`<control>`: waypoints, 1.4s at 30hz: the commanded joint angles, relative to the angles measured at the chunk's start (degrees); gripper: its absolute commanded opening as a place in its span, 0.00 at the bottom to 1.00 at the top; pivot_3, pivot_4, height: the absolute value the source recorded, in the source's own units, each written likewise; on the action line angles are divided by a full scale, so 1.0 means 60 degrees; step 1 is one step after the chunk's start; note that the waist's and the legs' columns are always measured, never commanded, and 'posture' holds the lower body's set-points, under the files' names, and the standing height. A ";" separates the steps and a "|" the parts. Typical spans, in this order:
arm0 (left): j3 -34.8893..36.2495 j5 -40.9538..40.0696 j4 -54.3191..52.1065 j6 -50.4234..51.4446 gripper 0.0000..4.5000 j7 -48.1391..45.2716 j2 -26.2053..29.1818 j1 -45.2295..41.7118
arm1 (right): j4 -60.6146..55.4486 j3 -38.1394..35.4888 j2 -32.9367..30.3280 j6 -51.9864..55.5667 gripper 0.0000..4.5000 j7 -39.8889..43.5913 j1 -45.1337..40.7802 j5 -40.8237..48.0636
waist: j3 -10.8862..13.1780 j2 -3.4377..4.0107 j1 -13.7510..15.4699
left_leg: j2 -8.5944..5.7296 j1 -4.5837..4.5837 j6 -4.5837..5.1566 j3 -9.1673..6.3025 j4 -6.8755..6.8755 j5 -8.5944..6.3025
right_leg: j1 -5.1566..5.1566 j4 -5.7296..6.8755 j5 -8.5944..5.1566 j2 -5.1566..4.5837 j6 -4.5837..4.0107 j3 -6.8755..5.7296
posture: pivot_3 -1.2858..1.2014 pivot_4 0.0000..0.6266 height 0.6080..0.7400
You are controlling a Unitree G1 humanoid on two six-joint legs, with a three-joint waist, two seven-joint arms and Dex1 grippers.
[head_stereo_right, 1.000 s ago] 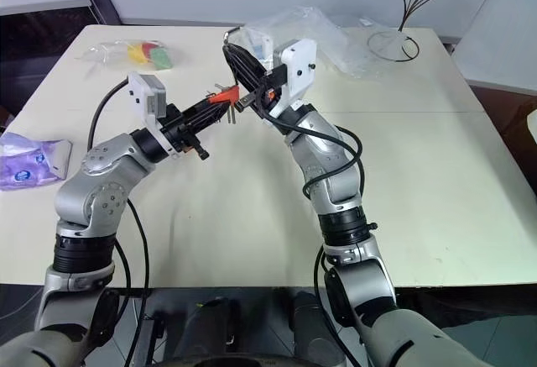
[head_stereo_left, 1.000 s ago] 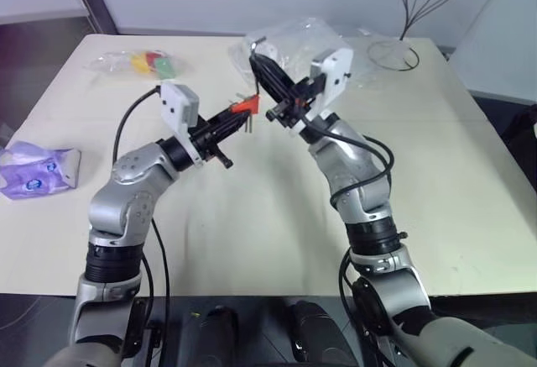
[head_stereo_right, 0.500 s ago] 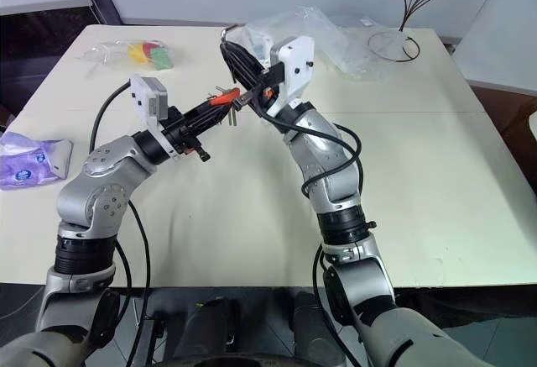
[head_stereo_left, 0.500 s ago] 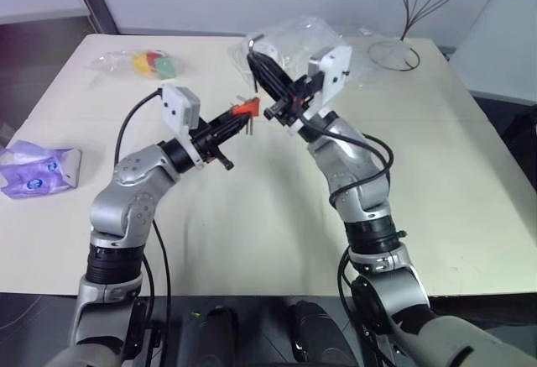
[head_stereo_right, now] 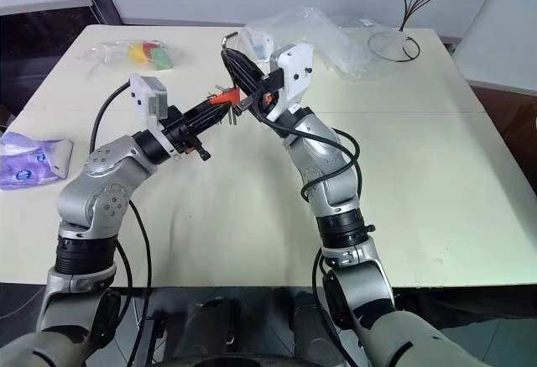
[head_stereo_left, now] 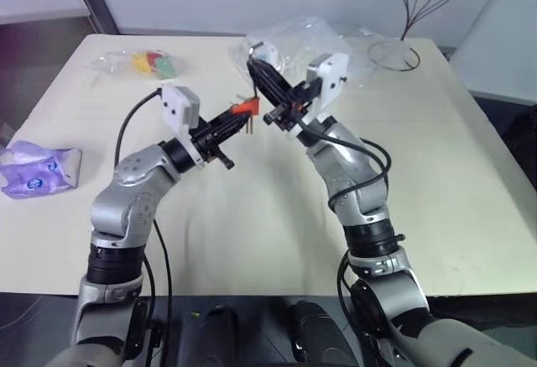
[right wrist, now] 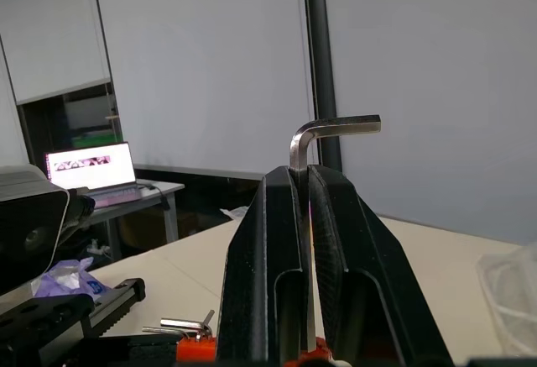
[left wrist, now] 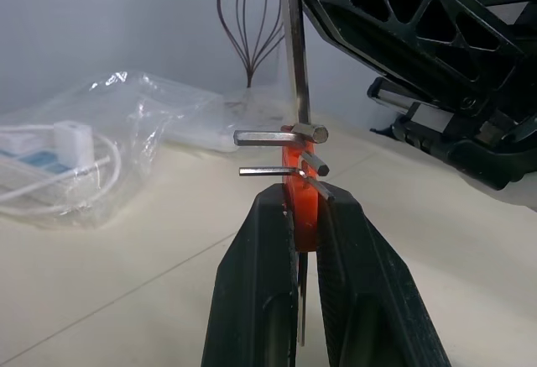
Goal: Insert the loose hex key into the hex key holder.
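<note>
The hex key holder (head_stereo_left: 242, 107), a small orange-red block with short metal keys sticking out sideways (left wrist: 277, 138), is held above the table's middle with my left gripper (head_stereo_left: 239, 114) shut on it. My right gripper (head_stereo_left: 255, 65) comes in from the right, angled up over the holder, and is shut on the loose hex key (right wrist: 336, 125). The key's bent end sticks out past the fingertips (right wrist: 284, 184). Its long shaft (left wrist: 292, 48) runs straight down to the holder's top. A thin rod shows below the block. Whether the shaft sits in a slot is hidden.
A clear bag of red, yellow and green pieces (head_stereo_left: 144, 63) lies at the far left of the cream table (head_stereo_left: 252, 216). A purple tissue pack (head_stereo_left: 38, 170) lies at the left edge. A crumpled clear bag holding white items (head_stereo_left: 306, 33) and a wire whisk (head_stereo_left: 403, 44) lie at the back.
</note>
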 commanded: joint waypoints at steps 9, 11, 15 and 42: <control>0.0093 -0.0261 -0.0560 0.0084 0.00 0.0038 -0.0004 -0.0105 | -0.0103 -0.0053 0.0122 -0.0276 0.01 0.0056 -0.0120 -0.0053 | 0.0000 0.0000 0.0000 | -0.0001 0.0001 -0.0002 0.0000 0.0002 0.0001 | -0.0002 0.0008 0.0000 0.0000 0.0000 0.0000 | 0.52 0.24 1.00; 0.0116 -0.0288 -0.0554 0.0098 0.00 0.0066 -0.0003 -0.0113 | -0.0084 -0.0054 0.0117 -0.0289 0.01 0.0067 -0.0105 -0.0065 | 0.0000 0.0000 0.0000 | -0.0001 0.0001 -0.0002 0.0000 0.0002 0.0001 | -0.0003 0.0010 0.0000 0.0000 0.0000 0.0000 | 0.52 0.24 1.00; 0.0229 -0.0388 -0.0496 0.0132 0.00 0.0174 -0.0038 -0.0179 | -0.0089 -0.0056 0.0090 -0.0301 0.01 0.0075 -0.0028 -0.0078 | 0.0000 0.0000 0.0000 | -0.0001 0.0001 -0.0003 0.0000 0.0003 0.0001 | -0.0003 0.0017 0.0000 0.0000 0.0000 0.0000 | 0.52 0.24 1.00; 0.0276 -0.0495 -0.0487 0.0159 0.00 0.0264 -0.0029 -0.0218 | -0.0250 -0.0155 0.0218 -0.0374 0.01 -0.0099 -0.0044 0.0019 | 0.0000 0.0000 0.0000 | -0.0002 0.0002 -0.0006 0.0000 0.0005 0.0003 | -0.0006 0.0023 0.0000 0.0000 -0.0001 0.0001 | 0.52 0.24 1.00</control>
